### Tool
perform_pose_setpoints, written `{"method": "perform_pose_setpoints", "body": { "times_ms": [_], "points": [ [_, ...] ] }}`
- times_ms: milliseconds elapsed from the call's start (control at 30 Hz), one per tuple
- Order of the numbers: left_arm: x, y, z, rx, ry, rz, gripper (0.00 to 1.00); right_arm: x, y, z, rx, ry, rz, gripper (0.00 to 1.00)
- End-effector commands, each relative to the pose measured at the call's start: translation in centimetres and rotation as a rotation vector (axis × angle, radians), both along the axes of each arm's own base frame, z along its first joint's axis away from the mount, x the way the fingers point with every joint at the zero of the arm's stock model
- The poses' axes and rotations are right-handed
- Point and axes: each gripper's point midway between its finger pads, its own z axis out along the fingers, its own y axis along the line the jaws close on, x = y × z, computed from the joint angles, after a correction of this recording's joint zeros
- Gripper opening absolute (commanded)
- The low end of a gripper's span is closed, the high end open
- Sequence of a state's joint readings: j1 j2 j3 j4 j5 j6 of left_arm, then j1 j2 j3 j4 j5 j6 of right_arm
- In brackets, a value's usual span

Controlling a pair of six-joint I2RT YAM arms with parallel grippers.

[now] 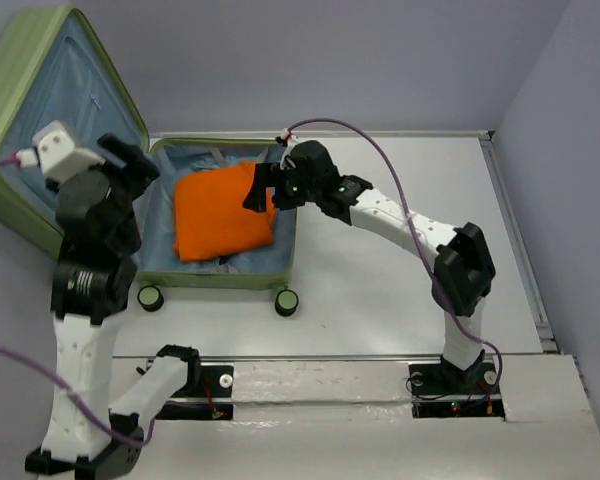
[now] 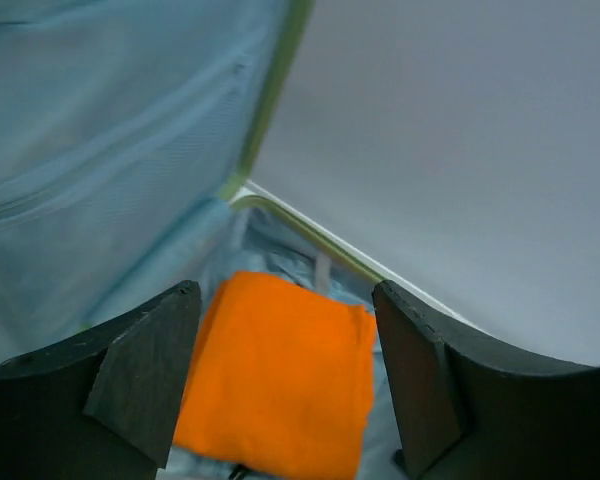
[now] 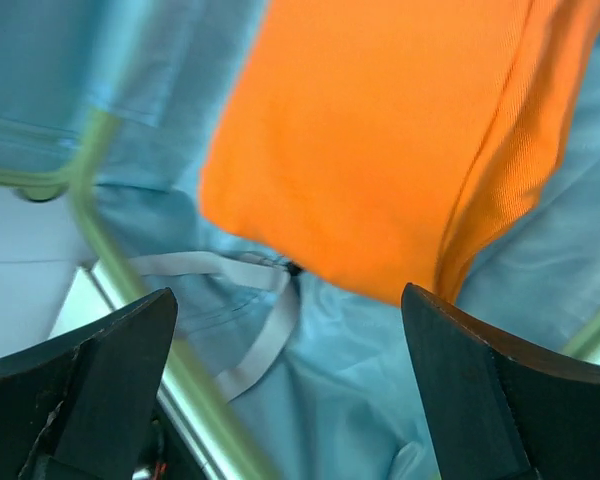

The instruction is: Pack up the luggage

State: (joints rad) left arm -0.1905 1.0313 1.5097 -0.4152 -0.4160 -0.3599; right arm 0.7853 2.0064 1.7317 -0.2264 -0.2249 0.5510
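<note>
Olive-green and rigid-shelled, the luggage [image 1: 215, 281] lies open on the tabletop [image 1: 400, 290], left fingers [image 2: 145, 370] spread empty by its raised lid, orange cloth [image 1: 223, 210] inside, right fingers [image 3: 480, 390] spread empty above, the stiff lid rim likely the best hold.

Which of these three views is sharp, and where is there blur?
Top external: sharp, evenly lit, no glare on the luggage. Left wrist: slightly soft everywhere, the orange cloth included. Right wrist: the green rim is smeared, the cloth weave at right is clearer.

Olive-green luggage [image 1: 215, 279] lies open, lid propped upright.
</note>
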Motion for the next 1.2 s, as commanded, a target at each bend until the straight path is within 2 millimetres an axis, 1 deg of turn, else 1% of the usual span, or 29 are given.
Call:
{"method": "perform_pose_setpoints", "body": {
  "times_ms": [0,33,67,100,133,167,200,233,300,333,367,400,433,533,567,600,633,667,733,767,800,833,867,967,1000,1067,1100,1133,1167],
  "points": [
    [-8.5,7.1,-2.9,0.035,0.041,0.351,0.8,-1.9,-1.9,9.0,0.079,-0.189,0.03,0.99],
    [-13.0,10.6,-4.2,0.038,0.046,0.575,0.8,-3.3,-3.0,9.3,0.087,-0.222,0.061,0.97],
    [-13.5,11.4,-5.0,0.061,0.068,0.641,0.8,-3.4,-3.0,9.3,0.088,-0.221,0.064,0.96],
    [-15.2,12.2,-4.7,0.053,0.031,0.691,0.8,-4.2,-3.7,9.7,0.093,-0.244,0.08,0.96],
    [-15.8,12.7,-5.1,0.074,0.041,0.73,0.8,-4.6,-3.9,9.7,0.093,-0.252,0.094,0.96],
    [-16.1,13.2,-6.0,0.115,0.083,0.773,0.8,-5.1,-4.2,10.2,0.096,-0.27,0.111,0.95],
    [-16.2,13.4,-6.3,0.129,0.102,0.8,0.81,-5.2,-4.4,9.9,0.088,-0.272,0.113,0.95],
    [-16.3,13.7,-6.8,0.153,0.131,0.835,0.81,-5.5,-4.6,9.1,0.073,-0.265,0.122,0.96],
    [-15.5,13.9,-7.4,0.205,0.181,0.878,0.82,-5.7,-4.9,8.5,0.057,-0.273,0.129,0.97],
    [-15.4,14.2,-7.7,0.235,0.207,0.911,0.82,-5.8,-5.2,7.6,0.038,-0.271,0.135,0.98],
    [-14.8,14.4,-7.5,0.269,0.225,0.927,0.82,-6.0,-5.3,7.2,0.031,-0.27,0.14,0.98],
    [-14.7,14.7,-7.6,0.282,0.237,0.943,0.81,-6.1,-5.5,7.0,0.025,-0.27,0.141,0.98],
    [-14.6,15.5,-8.1,0.293,0.261,0.966,0.81,-6.3,-5.8,6.2,0.01,-0.262,0.145,0.98],
    [-13.3,16.5,-8.1,0.32,0.266,0.986,0.8,-5.7,-6.7,5.4,-0.002,-0.251,0.123,0.98],
    [-12.6,17.0,-8.9,0.336,0.329,0.995,0.8,-5.9,-6.8,4.8,-0.007,-0.242,0.127,0.98],
    [-12.2,17.2,-8.9,0.318,0.322,1.008,0.8,-5.6,-7.2,4.6,-0.01,-0.236,0.117,0.98],
    [-12.0,17.5,-8.8,0.316,0.328,1.016,0.75,-5.3,-7.5,4.4,-0.011,-0.233,0.107,0.99],
    [-11.6,18.2,-8.8,0.317,0.348,1.041,0.73,-5.3,-7.4,4.3,-0.008,-0.231,0.106,0.99],
    [-11.4,18.8,-9.2,0.306,0.364,1.053,0.68,-4.8,-7.7,3.6,-0.014,-0.218,0.091,0.99],
    [-11.0,19.1,-9.5,0.312,0.381,1.057,0.65,-3.7,-8.5,3.3,-0.017,-0.205,0.058,0.99],
    [-11.1,19.6,-9.8,0.313,0.392,1.077,0.63,-3.5,-8.9,2.8,-0.018,-0.197,0.052,0.99],
    [-11.2,19.9,-10.1,0.312,0.403,1.103,0.61,-3.0,-9.3,2.9,-0.005,-0.199,0.043,0.99],
    [-10.9,20.1,-10.6,0.314,0.429,1.109,0.61,-3.1,-9.2,2.8,0.001,-0.19,0.043,0.99],
    [-10.9,21.0,-10.2,0.273,0.406,1.145,0.5,-2.7,-9.7,2.1,-0.01,-0.187,0.028,0.99],
    [-10.6,21.2,-10.6,0.282,0.43,1.149,0.48,-2.2,-10.1,2.0,-0.013,-0.185,0.014,0.99],
    [-10.2,21.5,-11.3,0.288,0.448,1.147,0.4,-1.3,-10.6,1.4,-0.014,-0.17,-0.012,0.99],
    [-10.1,21.5,-11.2,0.283,0.443,1.144,0.35,-1.2,-10.5,1.3,-0.012,-0.165,-0.013,0.99],
    [-10.0,21.6,-11.1,0.276,0.433,1.136,0.21,-1.0,-10.4,0.8,-0.013,-0.155,-0.019,0.99],
    [-10.1,21.5,-10.6,0.27,0.417,1.136,0.14,-0.2,-10.7,0.9,-0.008,-0.154,-0.048,0.98]
  ]
}}
